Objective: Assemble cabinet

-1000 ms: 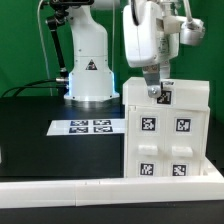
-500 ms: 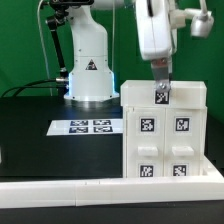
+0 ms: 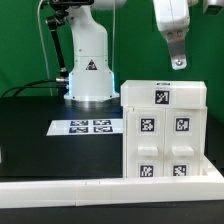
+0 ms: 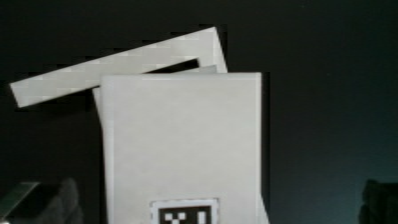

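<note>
Cabinet: stands on the black counter at the exterior view's right, near the front white rail; two tagged doors face the camera and a tagged top piece sits above them.
Jaws: the gripper hangs above the top piece, clear of it, holding nothing; from the wrist view the jaws look parted.
Contact: none visible.
Risk, top piece: if only resting loose, a brushing descent could shift or tip it.
Risk, doors: a nudge sideways might unseat them.
Marker board: lies apart, unaffected.
</note>
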